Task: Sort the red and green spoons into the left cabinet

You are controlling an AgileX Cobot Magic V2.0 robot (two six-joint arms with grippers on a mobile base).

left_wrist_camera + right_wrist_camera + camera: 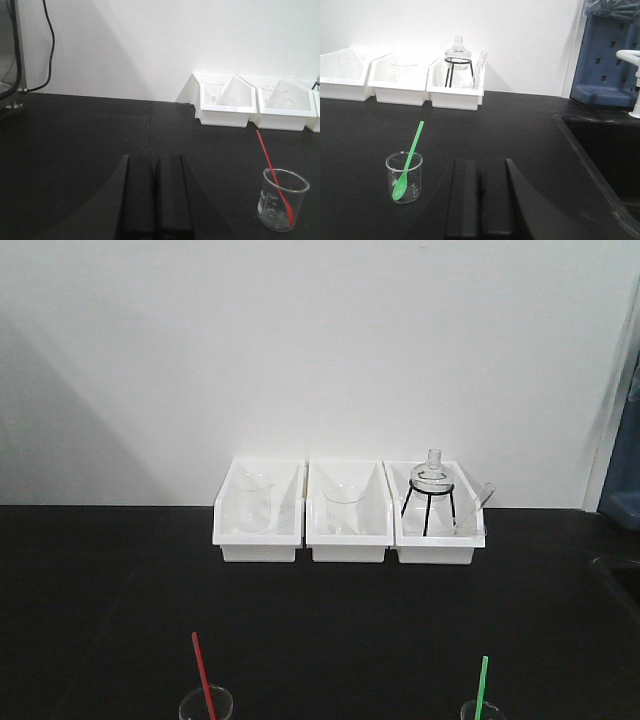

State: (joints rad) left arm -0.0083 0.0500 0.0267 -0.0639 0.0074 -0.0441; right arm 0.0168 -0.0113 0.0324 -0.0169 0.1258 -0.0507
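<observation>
1. Left gripper (154, 162): jaws are pressed together, nothing is held, parked low over the black bench (75, 150)
2. Right gripper (480, 166): same state, closed on nothing
3. Red spoon (271, 167) is stood bowl-down in a glass beaker (282, 200), ahead and to the right of the left gripper; the handle leans out over the rim toward the wall
4. Green spoon (411, 157) is stood bowl-down in a second beaker (404, 177), ahead and to the left of the right gripper
5. The first pick is judged not yet started. Jaws are to be opened before approach. The handle is best pinched well above the rim and drawn out along its lean, so the light beaker is not dragged or tipped. A thin handle is likely to pivot if gripped near its tip
6. Three white bins (258, 530) are lined up at the wall and hold glassware; they are not the target
7. The left cabinet is only partly seen, so placement cannot be planned from here
</observation>
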